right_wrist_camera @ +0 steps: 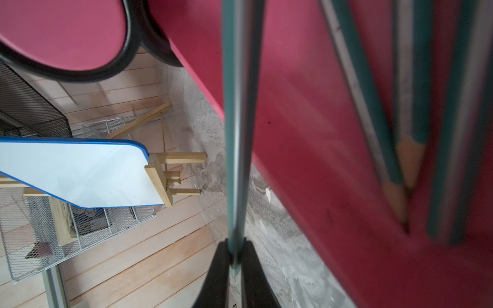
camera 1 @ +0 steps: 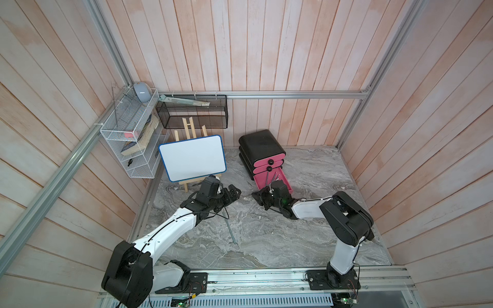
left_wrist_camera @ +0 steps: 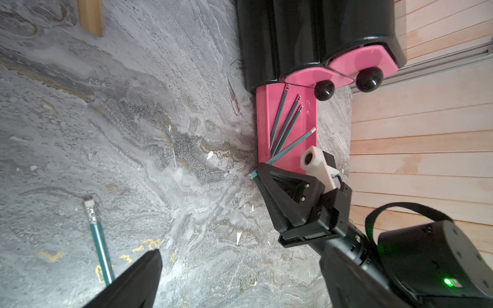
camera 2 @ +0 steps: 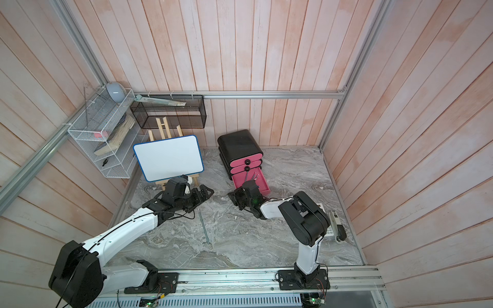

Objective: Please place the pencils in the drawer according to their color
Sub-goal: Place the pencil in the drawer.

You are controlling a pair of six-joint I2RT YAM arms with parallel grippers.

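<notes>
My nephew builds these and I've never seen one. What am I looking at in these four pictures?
Two white-and-black robot arms stand at a grey marble-patterned tabletop. Both top views look down from overhead; the other two pictures come from cameras on the arms' wrists. A small black cabinet has its lowest pink drawer tray pulled out, with three teal-green pencils inside. The right gripper is shut on a fourth teal-green pencil, slanted over that tray. The left gripper is open and empty. One more teal-green pencil lies loose on the tabletop.
</notes>
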